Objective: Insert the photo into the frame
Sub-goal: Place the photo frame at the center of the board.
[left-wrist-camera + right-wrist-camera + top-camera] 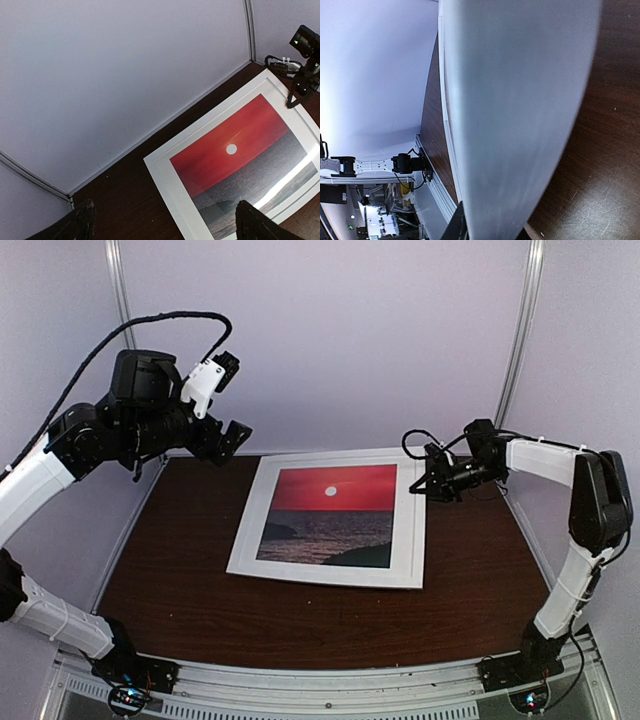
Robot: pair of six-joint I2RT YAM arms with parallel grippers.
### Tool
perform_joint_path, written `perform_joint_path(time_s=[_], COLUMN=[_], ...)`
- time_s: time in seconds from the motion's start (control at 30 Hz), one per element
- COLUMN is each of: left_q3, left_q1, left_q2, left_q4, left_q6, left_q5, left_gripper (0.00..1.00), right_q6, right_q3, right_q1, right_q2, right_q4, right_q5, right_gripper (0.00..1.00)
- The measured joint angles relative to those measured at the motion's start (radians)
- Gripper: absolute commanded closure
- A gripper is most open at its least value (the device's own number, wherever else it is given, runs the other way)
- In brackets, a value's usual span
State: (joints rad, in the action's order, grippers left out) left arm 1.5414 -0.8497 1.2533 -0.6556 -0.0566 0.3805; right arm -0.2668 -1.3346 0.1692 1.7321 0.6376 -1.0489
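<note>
Frame [411, 530] far-right corner at right jaws.

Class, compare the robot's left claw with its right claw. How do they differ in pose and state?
The left claw is wide open, holding nothing; the right claw is nearly closed, seemingly pinching the edge of the frame. The left claw hangs high, clear of the frame; the right claw sits low at its right rail. Both face the frame.

frame [330, 578]: on the middle of the surface [180, 575], right side held up
photo [330, 515]: inside the frame
left hand [234, 400]: up high, left of the frame
right hand [432, 480]: at the frame's far right corner
</note>
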Motion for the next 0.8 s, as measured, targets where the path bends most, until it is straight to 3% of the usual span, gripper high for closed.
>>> perform_joint_path(time_s=[0.37,0.8], left_q3=[-0.070,-0.124], left_q1=[0.000,0.000], left_q2=[0.027,0.026], left_q4=[-0.001,0.003], left_q6=[0.045,0.084], left_q5=[-0.060,-0.074], left_gripper=[0.02,0.02], right_q6=[-0.050,-0.103], right_q3=[-0.073,-0.097], right_q1=[-0.019,-0.031], right_q2=[0.314,0.454], right_q4=[-0.047,-0.160], right_q5=[-0.158,-0.226], right_gripper=[1.00,0.76])
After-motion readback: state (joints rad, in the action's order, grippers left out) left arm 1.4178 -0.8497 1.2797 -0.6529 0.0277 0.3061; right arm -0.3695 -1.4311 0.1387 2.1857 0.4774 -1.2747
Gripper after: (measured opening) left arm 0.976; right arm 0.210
